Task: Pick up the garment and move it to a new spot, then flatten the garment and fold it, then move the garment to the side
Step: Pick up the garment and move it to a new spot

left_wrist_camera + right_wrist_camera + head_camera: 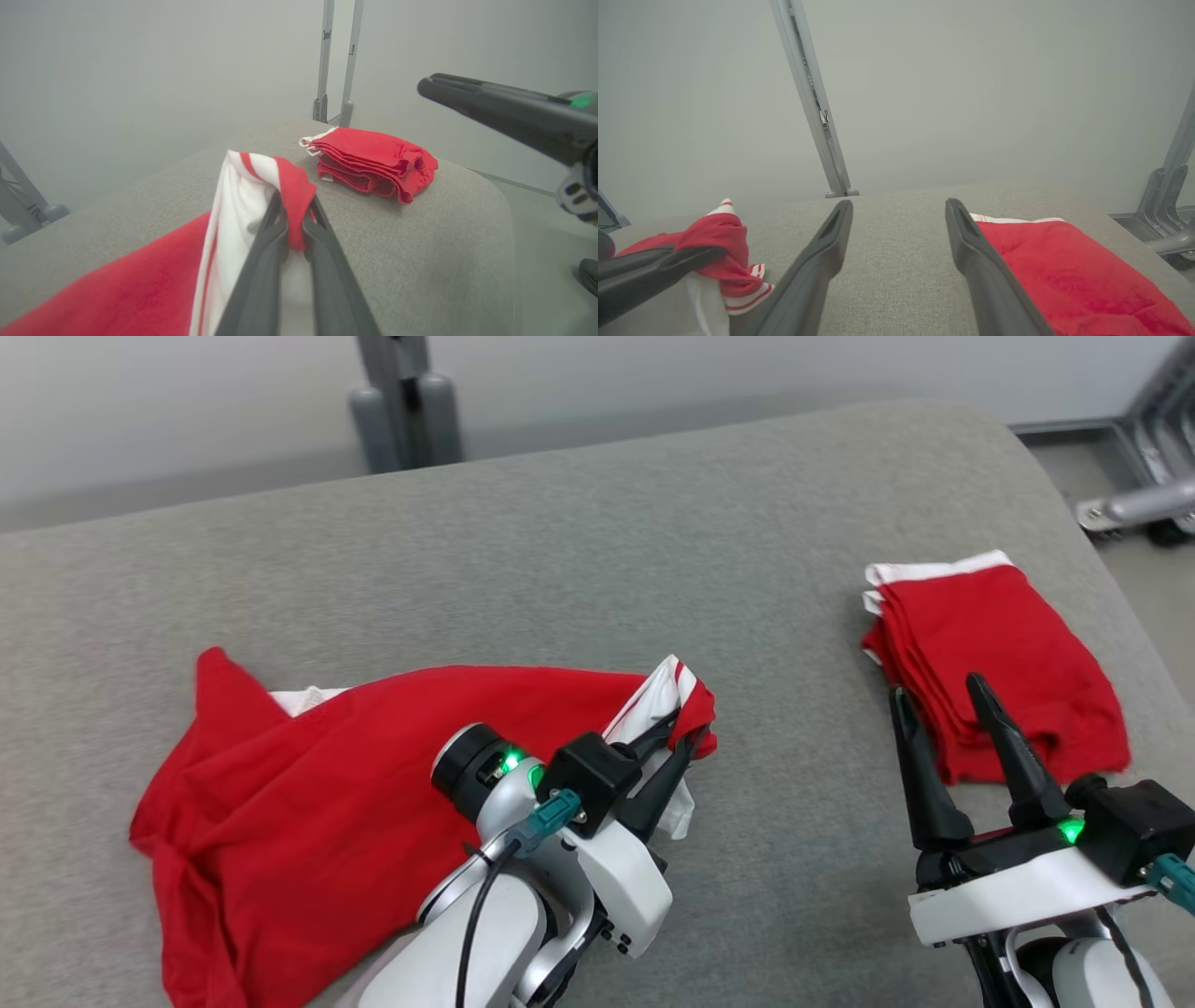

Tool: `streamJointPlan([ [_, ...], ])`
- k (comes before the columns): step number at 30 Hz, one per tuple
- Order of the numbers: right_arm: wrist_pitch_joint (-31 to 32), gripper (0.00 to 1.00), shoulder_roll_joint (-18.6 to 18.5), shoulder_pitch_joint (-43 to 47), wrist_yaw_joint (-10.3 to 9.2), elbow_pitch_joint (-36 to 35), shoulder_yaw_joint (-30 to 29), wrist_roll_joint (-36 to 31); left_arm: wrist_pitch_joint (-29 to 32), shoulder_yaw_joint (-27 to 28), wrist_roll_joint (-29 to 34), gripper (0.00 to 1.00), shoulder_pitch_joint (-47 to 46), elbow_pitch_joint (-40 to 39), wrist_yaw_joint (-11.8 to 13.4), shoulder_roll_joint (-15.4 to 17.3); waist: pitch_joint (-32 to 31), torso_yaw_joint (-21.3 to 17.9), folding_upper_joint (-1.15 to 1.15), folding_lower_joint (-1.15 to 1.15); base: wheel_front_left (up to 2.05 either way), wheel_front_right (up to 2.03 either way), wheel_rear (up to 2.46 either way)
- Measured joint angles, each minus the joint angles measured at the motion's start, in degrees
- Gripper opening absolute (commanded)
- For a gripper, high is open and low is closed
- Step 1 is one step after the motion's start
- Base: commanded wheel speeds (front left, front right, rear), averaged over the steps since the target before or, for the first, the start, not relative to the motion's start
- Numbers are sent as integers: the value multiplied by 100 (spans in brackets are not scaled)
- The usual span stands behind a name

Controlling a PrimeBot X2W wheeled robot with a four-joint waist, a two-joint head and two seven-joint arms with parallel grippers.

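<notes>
Garment (373,756) lies crumpled on the left near part of the grey padded surface (653,523). It is red cloth with a white striped trim. My left claw (686,733) is clamped on that trim at the garment's right end, fingers pinched together with the cloth bunched over the tips. In the left wrist view the pinch (292,210) looks shallow. I can't tell if it has one layer or several.

Handling, my guess: light, thin, fully limp, nothing fragile. It will drape and drag rather than lift as a sheet, and the grey fabric under it probably adds friction. The trim or hem is the best hold, being thicker and less likely to slip out. A second hold on the far left corner would be needed to spread it flat.

My right claw (936,691) hovers on the right, fingers wide apart and holding nothing. Its tips are over the near edge of a folded red pile (999,653).

That pile is the main obstacle. It sits on the right, well apart from the garment but in the right arm's reach path, and it is easy to snag. Grey metal posts (406,401) stand beyond the far edge, out of the way. The surface rounds off on the right, so cloth could slide over there.
</notes>
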Motion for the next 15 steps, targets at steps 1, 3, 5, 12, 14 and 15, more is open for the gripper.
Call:
streamJointPlan([
  [1, -31, 100, 3, -2, 0, 12, 22, 22, -18, -16, 0, 0, -47, 65, -20, -11, 40, -78, 0, 0, 0, 0, 0],
  [3, -100, 100, 1, -19, 0, 60, 2, 68, -15, -82, -10, 28, -126, 238, -109, -30, 154, -193, 0, 0, 0, 0, 0],
  [5, -147, 100, 3, -12, 0, 141, -51, 98, -27, -132, -74, 100, -126, 410, -177, -26, 241, -290, 0, 0, 0, 0, 0],
  [12, -203, 100, 5, -48, 0, 190, -147, 44, -350, -130, -223, 100, -170, 305, -346, -31, 339, -193, 0, 0, 0, 0, 0],
  [14, -203, 100, 4, -114, 0, 174, -188, -3, -432, -54, -214, 100, -176, 176, -280, 25, 329, -91, 0, 0, 0, 0, 0],
  [15, -202, 100, 5, -129, 0, 149, -199, -24, -472, 25, -185, 100, -188, 115, -202, 80, 320, -35, 0, 0, 0, 0, 0],
])
